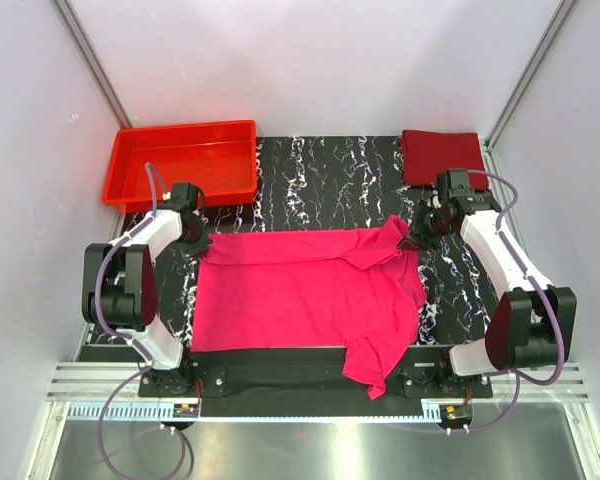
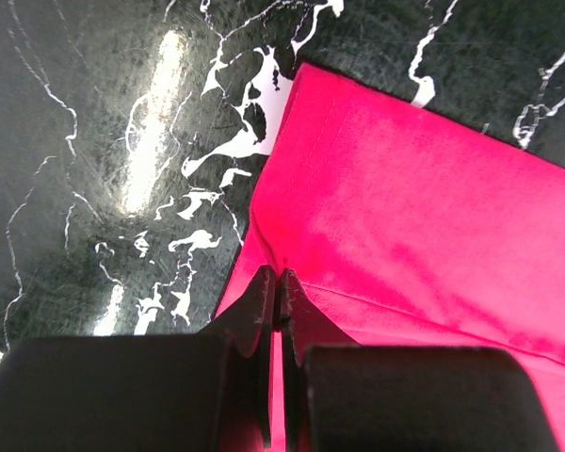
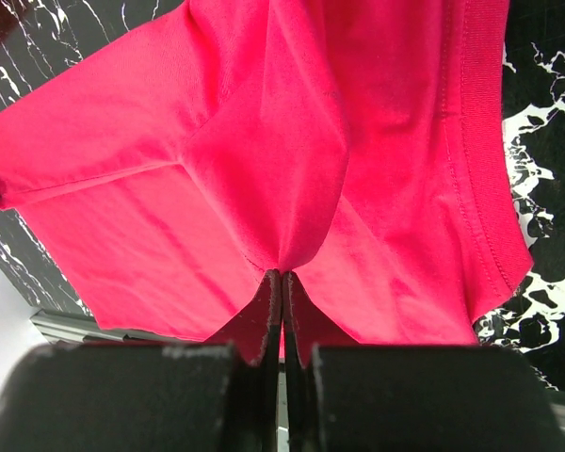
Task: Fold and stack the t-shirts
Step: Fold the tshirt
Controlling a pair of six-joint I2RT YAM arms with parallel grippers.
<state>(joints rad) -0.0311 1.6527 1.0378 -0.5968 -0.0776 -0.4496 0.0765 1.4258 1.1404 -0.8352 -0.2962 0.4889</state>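
Note:
The magenta-pink t-shirt (image 1: 300,295) lies spread across the black marbled mat, its near right part hanging over the front edge. My left gripper (image 1: 199,243) is shut on the shirt's far left corner (image 2: 281,268), low at the mat. At the shirt's far right, my right gripper (image 1: 412,240) is shut on a bunched fold of the same pink cloth (image 3: 282,254), lifted a little. The dark maroon t-shirt (image 1: 441,156) rests folded at the far right corner of the mat.
A red plastic tray (image 1: 180,162) stands at the far left, just behind my left gripper. The black marbled mat (image 1: 310,185) is bordered by white walls on three sides and a metal rail at the near edge.

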